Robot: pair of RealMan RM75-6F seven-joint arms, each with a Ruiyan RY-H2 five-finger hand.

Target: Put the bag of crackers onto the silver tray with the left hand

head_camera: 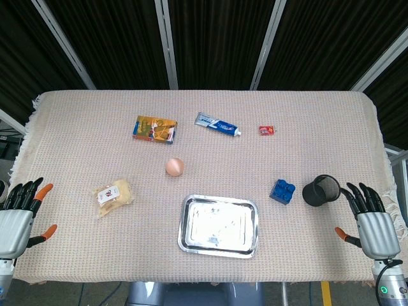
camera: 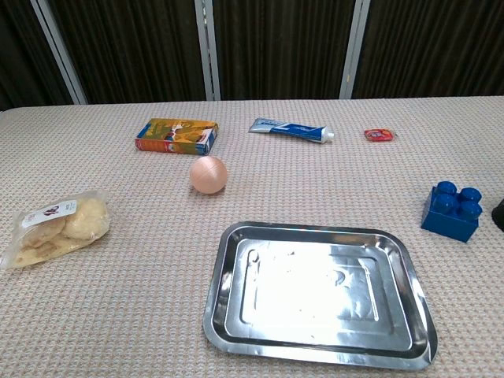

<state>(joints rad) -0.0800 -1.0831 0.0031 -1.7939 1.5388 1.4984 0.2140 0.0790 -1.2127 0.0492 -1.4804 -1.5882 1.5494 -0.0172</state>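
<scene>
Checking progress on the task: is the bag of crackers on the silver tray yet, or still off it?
Off it. The bag of crackers lies flat on the tablecloth, left of the silver tray, which holds nothing.

The left hand (head_camera: pixel 19 217) is cut off by the left edge of the head view, and neither hand is seen in the chest view. The black cup (camera: pixel 499 214) is mostly cut off at the right edge there. The words on the small red packet (head_camera: pixel 267 130) near the table's far edge are too small to be read.
</scene>
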